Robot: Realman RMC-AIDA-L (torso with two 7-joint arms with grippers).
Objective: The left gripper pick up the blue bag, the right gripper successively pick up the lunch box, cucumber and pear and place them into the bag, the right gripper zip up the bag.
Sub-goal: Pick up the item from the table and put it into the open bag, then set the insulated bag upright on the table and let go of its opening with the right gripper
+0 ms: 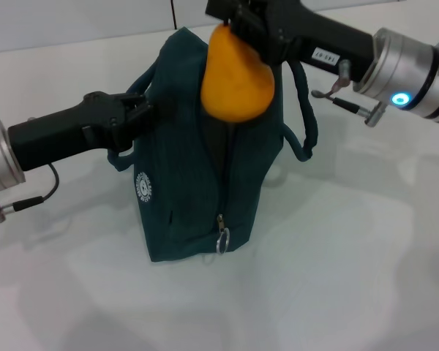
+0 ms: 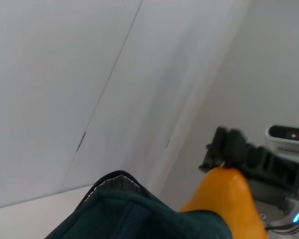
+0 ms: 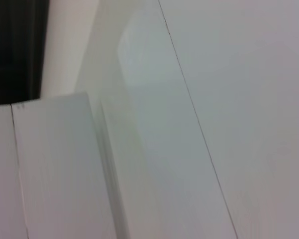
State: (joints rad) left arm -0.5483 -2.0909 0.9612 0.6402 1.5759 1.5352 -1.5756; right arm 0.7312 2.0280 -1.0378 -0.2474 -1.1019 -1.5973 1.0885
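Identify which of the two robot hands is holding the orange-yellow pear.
The right hand, bearing a white label, grips the pear over the blue bag; the left hand holds the bag.

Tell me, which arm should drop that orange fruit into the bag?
The right. The right gripper already holds the pear over the open zip of the blue bag; the left gripper grips the bag's side, steadying it.

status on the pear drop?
Right gripper shut on pear, above open blue bag. Left gripper clamps bag's side. Nothing blocking.
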